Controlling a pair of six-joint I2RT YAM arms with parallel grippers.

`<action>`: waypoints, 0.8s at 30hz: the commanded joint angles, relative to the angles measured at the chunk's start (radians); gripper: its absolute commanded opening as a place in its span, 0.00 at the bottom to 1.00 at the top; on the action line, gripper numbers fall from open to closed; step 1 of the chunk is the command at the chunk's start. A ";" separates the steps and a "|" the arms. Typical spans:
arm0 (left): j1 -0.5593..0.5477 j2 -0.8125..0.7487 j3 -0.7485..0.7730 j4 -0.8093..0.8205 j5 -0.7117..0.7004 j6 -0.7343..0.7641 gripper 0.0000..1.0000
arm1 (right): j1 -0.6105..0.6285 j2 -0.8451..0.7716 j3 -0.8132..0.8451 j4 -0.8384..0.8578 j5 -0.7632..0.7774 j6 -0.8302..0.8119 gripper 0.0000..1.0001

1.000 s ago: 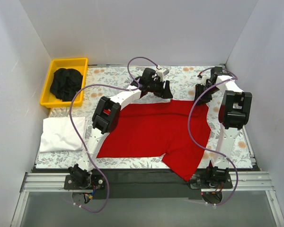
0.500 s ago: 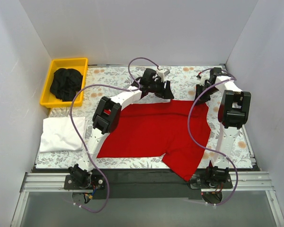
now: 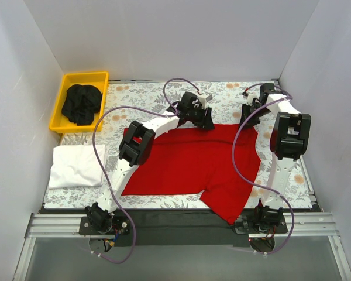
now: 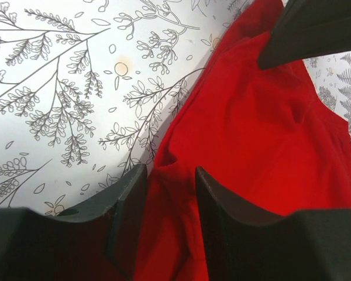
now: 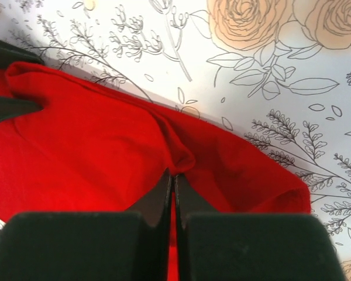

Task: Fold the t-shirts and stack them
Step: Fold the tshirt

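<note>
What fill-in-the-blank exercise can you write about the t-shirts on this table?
1. The crumpled black cloth t-shirt lies in the ___ plastic bin.
2. The folded white cloth t-shirt lies to the ___ of the spread bright red cloth t-shirt.
3. The right gripper is ___ on the red t-shirt's edge.
Missing words: yellow; left; shut.

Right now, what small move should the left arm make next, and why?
Probably close the left gripper: its jaws stand open astride a raised fold at the edge of the red t-shirt, while the right gripper has its jaws shut on a pinch of the same shirt's far edge.
</note>
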 commanded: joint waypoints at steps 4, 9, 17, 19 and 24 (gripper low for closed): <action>-0.004 -0.058 -0.022 0.032 -0.015 0.011 0.38 | 0.007 -0.098 -0.028 0.004 -0.045 -0.041 0.01; -0.004 -0.079 -0.033 0.064 0.020 0.011 0.26 | 0.007 -0.124 -0.051 0.002 -0.054 -0.055 0.01; -0.004 -0.144 -0.128 0.141 0.035 0.024 0.14 | 0.007 -0.162 -0.080 -0.001 -0.068 -0.086 0.01; -0.004 -0.165 -0.156 0.150 0.026 0.030 0.24 | 0.007 -0.173 -0.092 -0.004 -0.069 -0.097 0.01; -0.004 -0.178 -0.179 0.192 0.009 0.031 0.47 | 0.007 -0.190 -0.108 -0.005 -0.071 -0.112 0.01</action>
